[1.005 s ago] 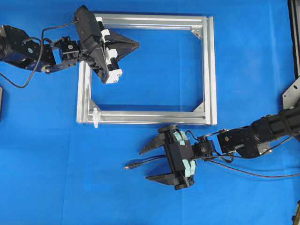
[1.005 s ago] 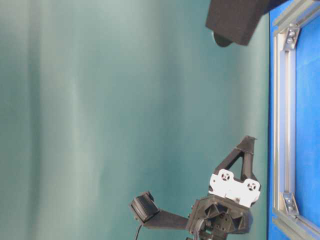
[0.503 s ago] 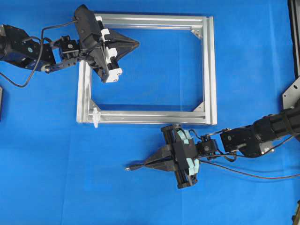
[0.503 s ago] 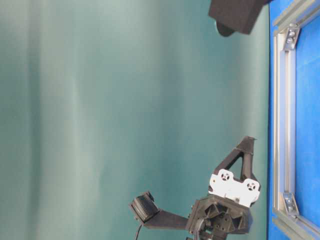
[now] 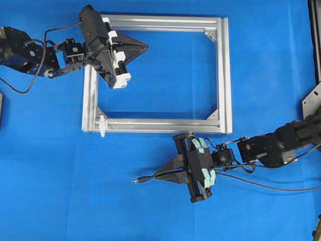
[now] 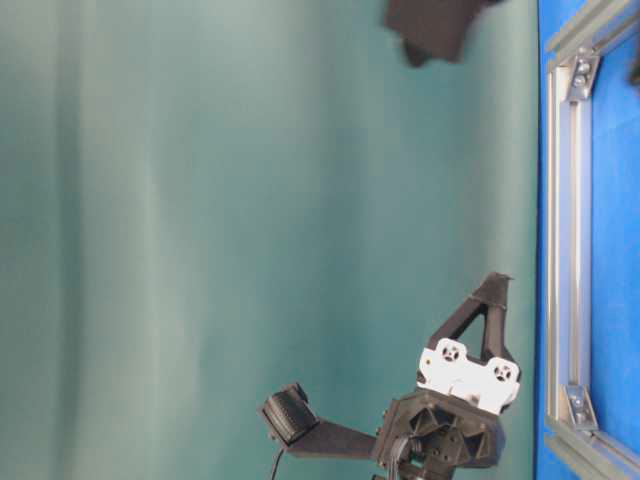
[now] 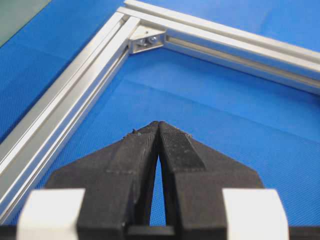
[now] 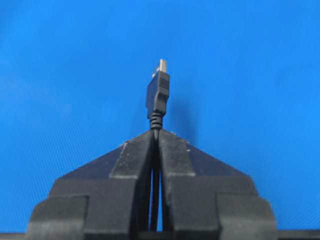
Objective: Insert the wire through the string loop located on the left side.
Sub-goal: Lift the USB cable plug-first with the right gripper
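The thin black wire [image 5: 261, 185] runs in from the right across the blue table and ends in a small dark plug [image 5: 141, 178] [image 8: 158, 93]. My right gripper [image 5: 157, 175] [image 8: 156, 132] is shut on the wire just behind that plug, below the frame's bottom rail. The plug points left. A tiny white string loop [image 5: 102, 125] sticks out of the silver aluminium frame [image 5: 224, 75] at its bottom-left corner, up and to the left of the plug. My left gripper [image 5: 146, 48] [image 7: 158, 123] hangs shut and empty over the frame's top-left part.
The frame's corner bracket [image 7: 146, 42] lies ahead of the left fingers. In the table-level view the left gripper's white parts [image 6: 468, 372] show beside a frame rail [image 6: 564, 230]. Metal hardware [image 5: 313, 100] sits at the right table edge.
The right gripper's jaws, wide apart either side of the wire one second ago, have shut on it just behind the plug. The left arm has not moved.
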### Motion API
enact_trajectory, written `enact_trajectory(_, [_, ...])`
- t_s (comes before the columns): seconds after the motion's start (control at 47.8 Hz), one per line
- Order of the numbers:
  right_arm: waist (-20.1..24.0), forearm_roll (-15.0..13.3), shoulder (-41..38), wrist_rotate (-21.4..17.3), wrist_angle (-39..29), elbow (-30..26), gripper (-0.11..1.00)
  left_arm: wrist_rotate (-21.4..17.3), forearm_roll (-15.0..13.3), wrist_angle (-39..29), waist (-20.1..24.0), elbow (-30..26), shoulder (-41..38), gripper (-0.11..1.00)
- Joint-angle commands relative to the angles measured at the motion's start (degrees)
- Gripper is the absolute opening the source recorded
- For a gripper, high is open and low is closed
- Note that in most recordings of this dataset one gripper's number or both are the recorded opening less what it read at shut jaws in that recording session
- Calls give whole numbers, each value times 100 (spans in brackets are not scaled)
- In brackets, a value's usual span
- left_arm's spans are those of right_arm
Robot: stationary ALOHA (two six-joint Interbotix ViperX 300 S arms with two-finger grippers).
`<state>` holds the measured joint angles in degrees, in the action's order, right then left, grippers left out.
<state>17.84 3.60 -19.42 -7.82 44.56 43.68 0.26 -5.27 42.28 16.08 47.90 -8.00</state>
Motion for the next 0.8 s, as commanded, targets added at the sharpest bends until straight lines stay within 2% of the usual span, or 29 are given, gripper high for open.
enact_trajectory(0.0, [26, 18, 492, -18, -264, -88, 0, 9, 18, 26, 9, -114, 167, 0])
enact_trajectory(0.251, [18, 0, 1257, 62, -1204, -149, 0, 18, 18, 26, 9, -105, 167, 0])
enact_trajectory(0.775, [0, 0, 1266, 88, -1239, -141, 0, 9, 18, 26, 9, -123, 167, 0])
